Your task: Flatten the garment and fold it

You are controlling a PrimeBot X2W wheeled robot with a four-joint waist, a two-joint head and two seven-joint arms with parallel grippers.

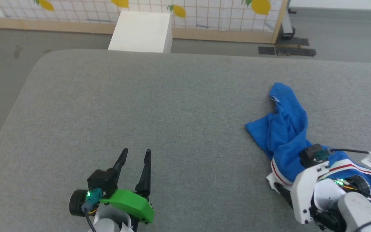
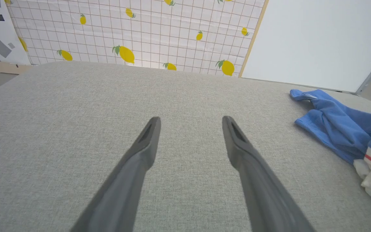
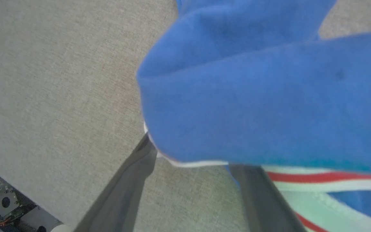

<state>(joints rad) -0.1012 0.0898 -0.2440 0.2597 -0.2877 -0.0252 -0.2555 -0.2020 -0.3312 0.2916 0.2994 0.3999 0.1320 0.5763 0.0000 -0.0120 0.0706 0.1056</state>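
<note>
Jaws spread on both: left gripper (image 1: pixel 135 154) empty, right gripper (image 3: pixel 194 154) seemingly under garment (image 1: pixel 285 129); should pinch trim (image 3: pixel 327 177), pull flat.

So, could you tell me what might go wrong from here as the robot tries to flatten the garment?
1. The garment lies bunched, its folds draped over the spread fingers of the right hand; closing there may pinch several layers, so a pull would drag the lump instead of spreading it.
2. The left hand hangs open over the table, apart from the cloth; with nothing anchoring it, the garment may just slide.
</note>
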